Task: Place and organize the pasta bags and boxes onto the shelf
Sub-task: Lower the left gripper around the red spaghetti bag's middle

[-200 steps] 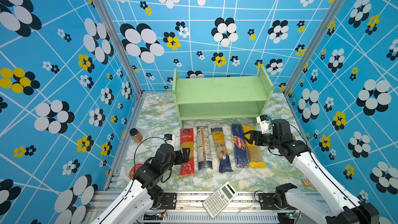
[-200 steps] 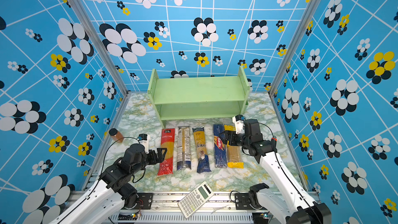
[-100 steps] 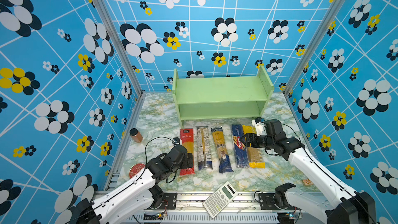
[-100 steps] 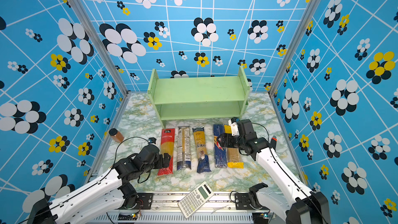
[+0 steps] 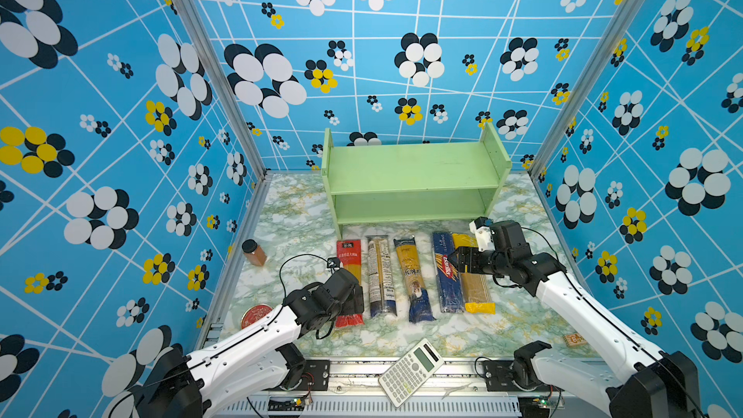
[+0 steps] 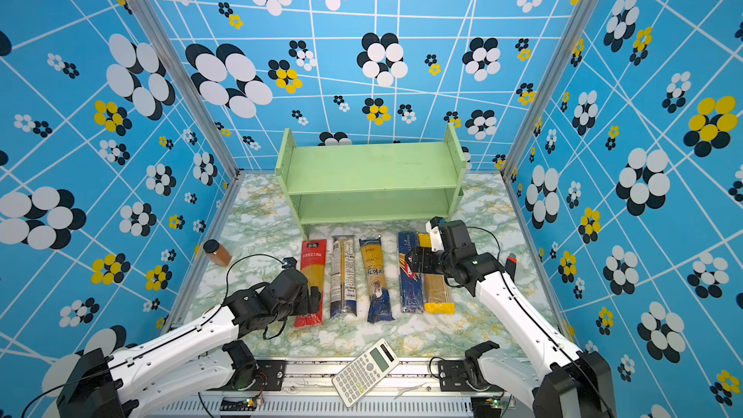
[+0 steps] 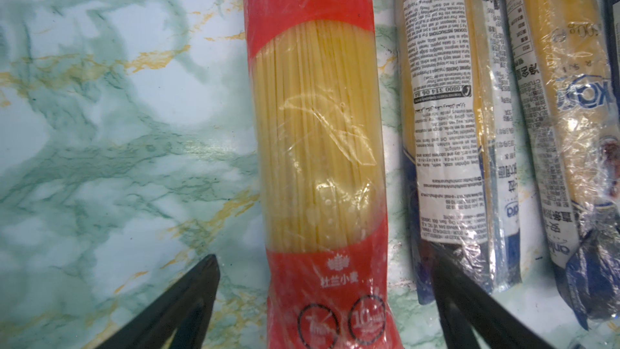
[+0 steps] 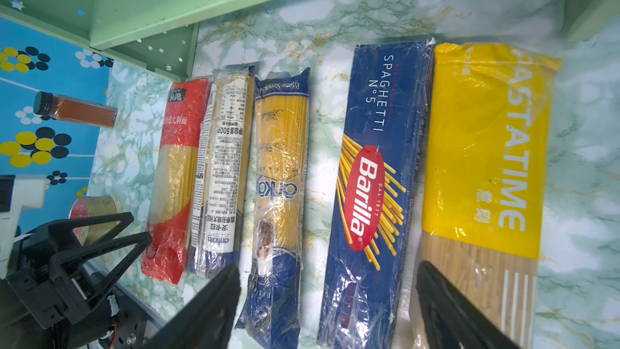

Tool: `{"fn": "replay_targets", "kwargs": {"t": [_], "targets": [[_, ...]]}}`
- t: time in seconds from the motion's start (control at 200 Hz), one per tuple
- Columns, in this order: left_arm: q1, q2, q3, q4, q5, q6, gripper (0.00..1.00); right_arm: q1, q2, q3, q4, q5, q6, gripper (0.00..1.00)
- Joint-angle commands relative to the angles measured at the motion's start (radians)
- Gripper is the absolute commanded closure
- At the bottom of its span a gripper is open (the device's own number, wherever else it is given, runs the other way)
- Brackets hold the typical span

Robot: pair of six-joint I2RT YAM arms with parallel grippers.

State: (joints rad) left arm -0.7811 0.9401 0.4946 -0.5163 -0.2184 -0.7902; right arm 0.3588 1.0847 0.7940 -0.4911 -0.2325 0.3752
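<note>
Marble-patterned green-and-white counter point(image 5: 289, 215): carries everything.
Light-green wooden two-tier shelf point(image 5: 414, 170): at the back, both tiers bare.
Five long spaghetti packs, flat in a row before it: red-ended clear bag point(image 5: 349, 259), clear-and-navy bag point(image 5: 380, 275), yellow-and-navy bag point(image 5: 414, 275), dark blue Barilla box point(image 5: 446, 279), and yellow bag point(image 5: 476, 295) touching the box.
Left gripper point(image 7: 323, 256): fingers spread wide astride the red-ended bag, not closed.
Right gripper point(image 8: 328, 268): fingers apart over the Barilla box, holding nothing.
Progress, as judged: nothing shelved; all five to go.
</note>
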Motion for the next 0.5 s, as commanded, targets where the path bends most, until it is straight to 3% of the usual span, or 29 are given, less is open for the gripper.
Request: {"fn": "replay_targets", "kwargs": {"t": [0.0, 0.495], "targets": [[-0.008, 0.005, -0.023, 0.024, -0.026, -0.030, 0.01, 0.010, 0.010, 0.019, -0.012, 0.026, 0.004, 0.16], [-0.020, 0.098, -0.031, 0.045, -0.020, -0.038, 0.01, 0.020, 0.014, 0.014, -0.008, 0.042, 0.006, 0.16]]}}
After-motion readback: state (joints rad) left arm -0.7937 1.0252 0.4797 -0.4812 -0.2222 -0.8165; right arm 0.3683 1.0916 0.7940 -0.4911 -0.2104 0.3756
